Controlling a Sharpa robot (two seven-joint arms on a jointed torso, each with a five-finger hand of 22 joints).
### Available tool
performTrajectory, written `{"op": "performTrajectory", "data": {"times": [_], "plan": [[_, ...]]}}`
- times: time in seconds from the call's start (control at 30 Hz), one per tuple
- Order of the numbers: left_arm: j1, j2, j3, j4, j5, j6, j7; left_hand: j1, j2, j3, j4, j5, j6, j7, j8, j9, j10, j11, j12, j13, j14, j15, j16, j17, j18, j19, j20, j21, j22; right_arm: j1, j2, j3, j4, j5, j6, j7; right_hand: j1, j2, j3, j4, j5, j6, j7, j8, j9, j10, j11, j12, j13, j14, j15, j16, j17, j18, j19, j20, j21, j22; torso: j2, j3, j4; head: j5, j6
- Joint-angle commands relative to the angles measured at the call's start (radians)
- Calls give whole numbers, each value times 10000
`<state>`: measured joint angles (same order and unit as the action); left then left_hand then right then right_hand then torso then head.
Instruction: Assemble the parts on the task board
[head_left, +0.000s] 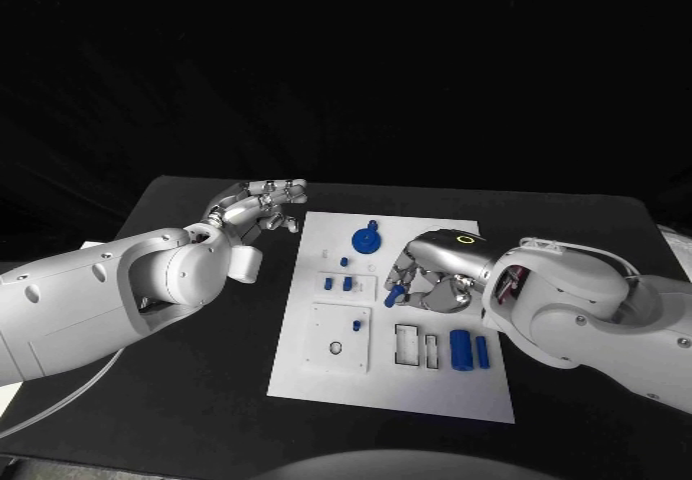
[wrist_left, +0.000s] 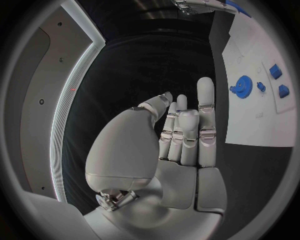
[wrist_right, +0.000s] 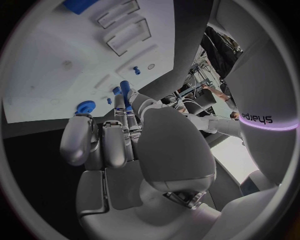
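I'm seeing one white task board (head_left: 433, 385) and one blue gear (head_left: 369, 240). I'm counting two blue cylinders (head_left: 462, 349) lying side by side.

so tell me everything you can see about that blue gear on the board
The blue gear is a round, toothed disc that looks like plastic, with a short raised stub at its far edge. It sits at the far end of the white task board, apparently seated there, though how it seats is too small to tell. Nothing touches it: the right hand is nearer the robot, holding a small blue peg, and the left hand is off the board.
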<state>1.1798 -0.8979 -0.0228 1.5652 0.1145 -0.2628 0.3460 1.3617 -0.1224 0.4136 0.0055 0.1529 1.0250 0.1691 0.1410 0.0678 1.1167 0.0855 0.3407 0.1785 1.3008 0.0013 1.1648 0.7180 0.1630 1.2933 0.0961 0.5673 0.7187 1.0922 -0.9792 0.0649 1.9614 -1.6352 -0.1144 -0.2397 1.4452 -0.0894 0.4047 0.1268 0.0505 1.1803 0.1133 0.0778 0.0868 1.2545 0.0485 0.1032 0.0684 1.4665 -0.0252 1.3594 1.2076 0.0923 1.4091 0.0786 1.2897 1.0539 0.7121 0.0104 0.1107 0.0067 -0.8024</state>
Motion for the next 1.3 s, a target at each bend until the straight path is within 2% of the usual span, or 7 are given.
{"op": "performTrajectory", "data": {"times": [0.03,0.27,0.37,0.47,0.8,1.0,1.3], "plan": [[4,39,5,6,33,166,76,72,65,-28,-56,19,-93,-10,66,9,-65,-3,48,10,-68,-6,18,-12,184,-20,15,-56,-15,-138,292,-9,26,-188,-210,352,-77,2,35,-24,28,51,16,59,27,60,32,-47,-14,452,-51,7,-14,59,-24,-47,-13,-13,-4,-5,-1,70,-10],[3,77,5,12,33,189,69,72,65,-28,-56,19,-93,-10,66,9,-65,-3,48,10,-68,-6,18,-12,184,-20,15,-56,-15,-659,1169,-74,-365,-665,-207,658,-66,-1,49,-42,32,40,21,47,27,54,34,-72,-16,450,-49,1,-26,61,-29,-49,-20,-26,-4,-16,-4,234,-88],[3,95,5,12,33,204,62,72,65,-28,-56,19,-93,-10,66,9,-65,-3,48,10,-68,-6,18,-12,184,-20,15,-56,-15,-878,1476,-92,-541,-853,-196,764,-54,1,64,-57,36,32,26,38,28,49,37,-92,-18,449,-48,0,-31,64,-35,-50,-30,-43,0,4,16,255,-129],[3,110,5,8,33,212,60,78,69,-27,-63,19,-98,-5,74,9,-82,2,73,16,-73,-5,18,-25,184,-19,14,-56,-15,-1031,1737,-106,-712,-965,-169,858,-43,6,78,-72,39,28,30,32,29,49,39,-108,-18,448,-46,-1,-33,64,-36,-51,-30,-44,-1,1,9,325,-164],[3,136,5,9,33,229,58,78,69,-27,-63,19,-98,-5,74,9,-82,2,73,16,-73,-5,18,-25,184,-19,14,-56,-15,-1203,2146,-176,-1153,-1271,3,928,-35,11,88,-83,40,26,33,28,30,49,41,-119,-18,448,-46,3,-28,63,-36,-51,-29,-42,0,-3,-17,422,-239],[4,169,5,3,33,248,36,78,69,-27,-63,19,-98,-5,74,9,-82,2,73,16,-73,-5,18,-25,184,-19,14,-56,-15,-1285,2334,-222,-1377,-1616,-10,935,-31,22,101,-91,44,20,40,22,30,47,46,-133,-18,448,-44,4,-28,64,-38,-52,-31,-44,-3,3,10,293,-187],[4,183,5,-1,33,274,11,78,69,-27,-63,19,-98,-5,74,9,-82,2,73,16,-73,-5,18,-25,184,-19,14,-56,-15,-1326,2481,-249,-1536,-1740,260,800,-18,40,129,-116,63,14,49,11,33,51,51,-160,-17,446,-39,1,-38,65,-44,-50,-38,-57,-3,-5,-16,430,-266]]}}
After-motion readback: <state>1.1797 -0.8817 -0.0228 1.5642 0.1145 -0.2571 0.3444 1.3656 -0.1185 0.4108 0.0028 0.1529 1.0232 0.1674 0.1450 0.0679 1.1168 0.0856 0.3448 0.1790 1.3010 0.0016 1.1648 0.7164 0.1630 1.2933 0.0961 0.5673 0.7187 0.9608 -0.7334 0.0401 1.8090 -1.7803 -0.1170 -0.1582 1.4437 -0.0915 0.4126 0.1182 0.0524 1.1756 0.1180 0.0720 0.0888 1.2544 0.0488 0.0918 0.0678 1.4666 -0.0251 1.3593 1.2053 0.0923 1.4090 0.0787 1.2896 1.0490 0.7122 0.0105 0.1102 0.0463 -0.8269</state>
